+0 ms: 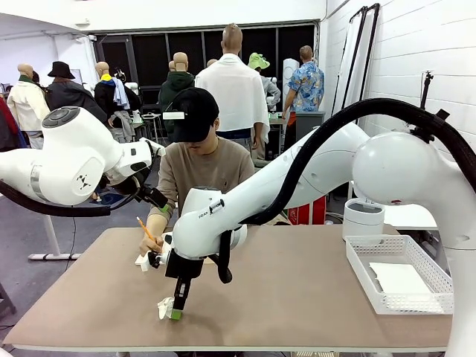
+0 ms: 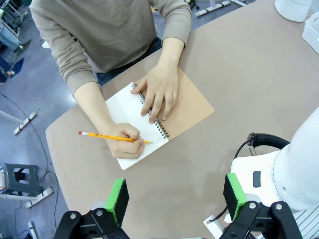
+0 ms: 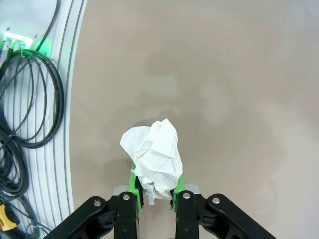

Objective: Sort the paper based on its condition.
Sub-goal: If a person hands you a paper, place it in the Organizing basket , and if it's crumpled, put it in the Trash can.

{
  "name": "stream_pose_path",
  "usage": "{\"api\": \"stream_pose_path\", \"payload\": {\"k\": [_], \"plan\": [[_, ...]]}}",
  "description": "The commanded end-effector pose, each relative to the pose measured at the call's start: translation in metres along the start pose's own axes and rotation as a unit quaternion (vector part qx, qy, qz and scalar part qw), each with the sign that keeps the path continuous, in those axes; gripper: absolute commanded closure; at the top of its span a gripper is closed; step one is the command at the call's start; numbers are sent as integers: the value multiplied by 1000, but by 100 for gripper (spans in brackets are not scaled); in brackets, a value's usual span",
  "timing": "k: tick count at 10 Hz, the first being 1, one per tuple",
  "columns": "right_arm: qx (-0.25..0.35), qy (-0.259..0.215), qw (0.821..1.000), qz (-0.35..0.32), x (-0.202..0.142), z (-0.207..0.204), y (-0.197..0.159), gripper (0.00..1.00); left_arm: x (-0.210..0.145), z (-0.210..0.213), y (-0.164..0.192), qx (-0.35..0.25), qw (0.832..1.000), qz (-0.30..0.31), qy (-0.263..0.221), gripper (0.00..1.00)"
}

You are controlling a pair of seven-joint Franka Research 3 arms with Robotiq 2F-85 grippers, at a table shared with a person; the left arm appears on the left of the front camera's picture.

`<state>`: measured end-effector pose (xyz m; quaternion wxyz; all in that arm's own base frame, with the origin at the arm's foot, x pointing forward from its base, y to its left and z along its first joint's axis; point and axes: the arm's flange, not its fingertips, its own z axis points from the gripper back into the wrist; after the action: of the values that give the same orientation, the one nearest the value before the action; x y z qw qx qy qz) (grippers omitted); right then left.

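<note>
A crumpled ball of white paper sits between the green pads of my right gripper, which is shut on it just above the brown table. In the front view that gripper hangs near the table's front left edge with the crumpled paper at its tip. A flat white sheet lies in the white tray at the right. My left gripper is open and holds nothing, high above the person's side of the table.
A person writes with a yellow pencil in a spiral notebook with a brown cover, the other hand pressed on it. A white round container stands behind the tray. My right arm spans the table's middle.
</note>
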<state>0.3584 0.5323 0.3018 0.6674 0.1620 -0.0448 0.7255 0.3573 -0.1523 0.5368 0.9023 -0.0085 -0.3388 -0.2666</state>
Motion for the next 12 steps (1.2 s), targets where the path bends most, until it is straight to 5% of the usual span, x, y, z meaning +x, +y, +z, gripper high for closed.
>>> {"api": "stream_pose_path", "payload": {"k": [1,3,7,9,12], "plan": [[13,-26,1000,2,-1,4,3,72,0,0,1,0,1000,-2,0,0],[16,-47,999,-9,-8,11,0,100,0,0,1,0,1000,-2,0,0],[-3,-94,994,-62,-55,44,3,100,0,0,1,0,1000,-2,0,0],[-36,-143,981,-129,-111,94,14,100,0,0,1,0,1000,-2,0,0],[-106,-151,958,-219,-162,172,31,100,0,0,1,0,1000,-2,0,0]]}}
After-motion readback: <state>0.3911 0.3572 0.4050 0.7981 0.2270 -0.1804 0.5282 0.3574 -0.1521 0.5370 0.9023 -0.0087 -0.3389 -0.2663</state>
